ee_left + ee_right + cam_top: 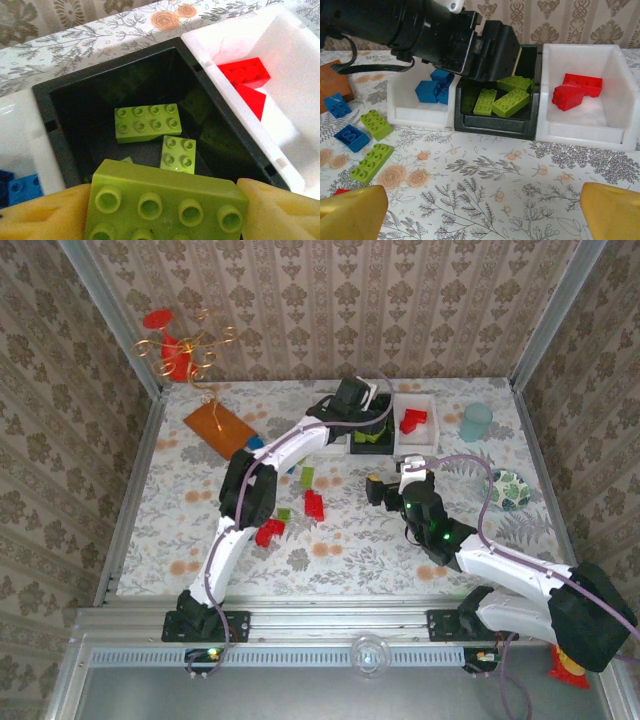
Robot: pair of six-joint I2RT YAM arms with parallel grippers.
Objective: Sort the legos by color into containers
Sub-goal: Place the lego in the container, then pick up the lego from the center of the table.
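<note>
My left gripper (165, 212) is releasing a long lime green brick (160, 197), one yellow pad at each end, directly above the black bin (45, 115). Three lime bricks (146, 121) lie on that bin's floor. The white bin on its right (300, 55) holds red bricks (245, 72), and the white bin on its left holds blue bricks (22, 187). My right gripper (482, 210) stands wide open over bare tablecloth in front of the bins, nothing between its fingers (350, 210). In the top view the left gripper (365, 425) hangs over the bins and the right gripper (393, 483) is just in front of them.
Loose legos lie left of the bins: green (376, 123), green (371, 161), blue (351, 137), blue (336, 105), and red ones (314, 505) (268, 531). An orange plate (220, 427) sits back left. A pale cup (476, 422) and a patterned bowl (508, 489) stand on the right.
</note>
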